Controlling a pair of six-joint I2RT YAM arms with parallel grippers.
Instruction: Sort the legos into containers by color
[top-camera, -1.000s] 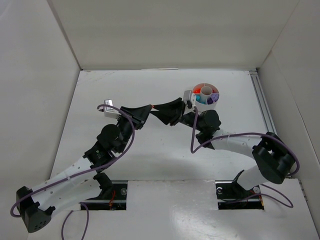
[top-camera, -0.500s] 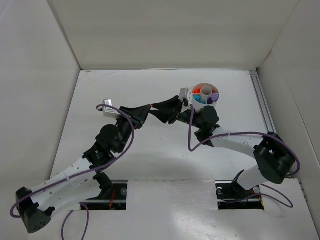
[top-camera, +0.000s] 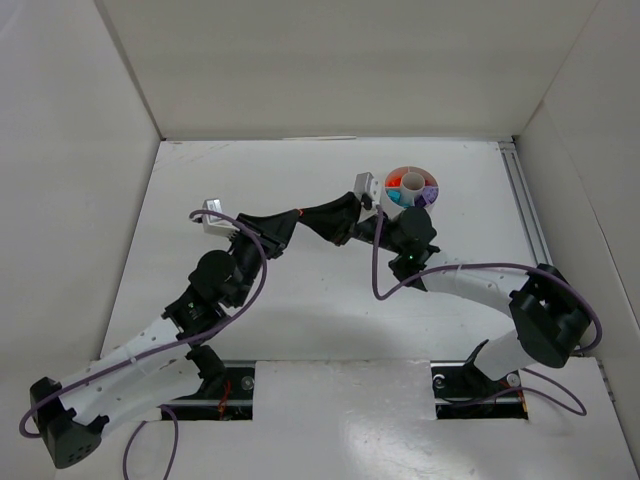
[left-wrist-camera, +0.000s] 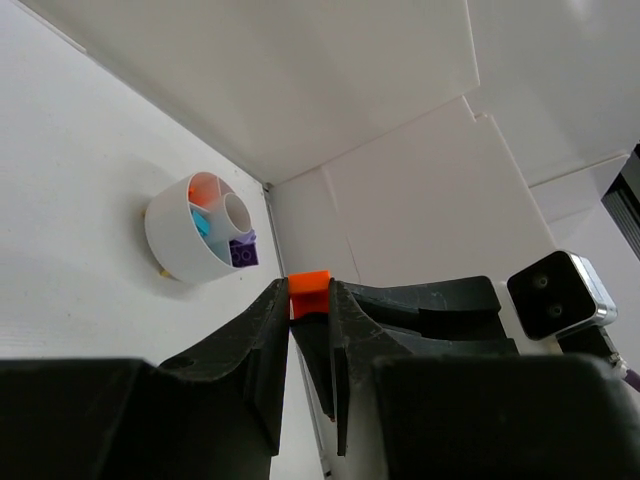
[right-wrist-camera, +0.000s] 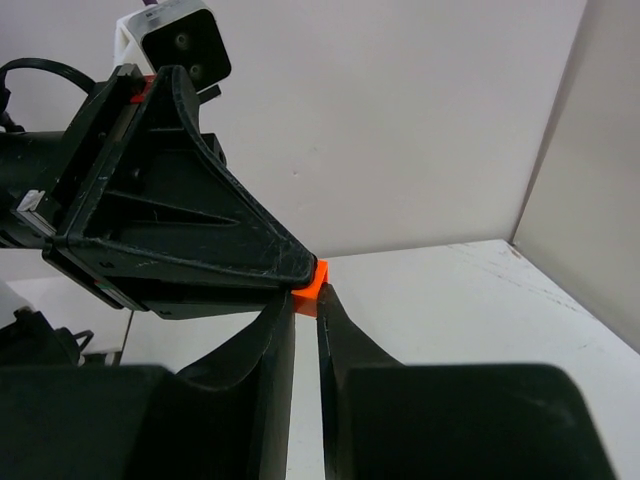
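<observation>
Left end effector (left-wrist-camera: 309, 302): clamped on small orange plastic brick (left-wrist-camera: 309, 288)
Right end effector (right-wrist-camera: 306, 305): narrow around it, grip unclear
Risk: early release, brick dropped left of round white dish (left-wrist-camera: 175, 250)

Left claw (left-wrist-camera: 309, 302) pinching an orange brick (left-wrist-camera: 309, 284), white dish (left-wrist-camera: 170, 240) beyond on the worktop (left-wrist-camera: 70, 200).

Both black fingers (left-wrist-camera: 268, 335) are closed against the brick's sides, and the brick stands at their tips. The round dish sits apart, up-left of the brick, near the white back wall (left-wrist-camera: 330, 80). Around its central ring (left-wrist-camera: 238, 211), an orange bit (left-wrist-camera: 204, 187), a teal bit (left-wrist-camera: 203, 222) and a purple brick (left-wrist-camera: 243, 252) lie in separate wedges. The other arm's black housing (left-wrist-camera: 430, 305) shows right of the fingers, with a silver camera block (left-wrist-camera: 558, 293) beside it. Whether that housing touches the brick is unclear.
</observation>
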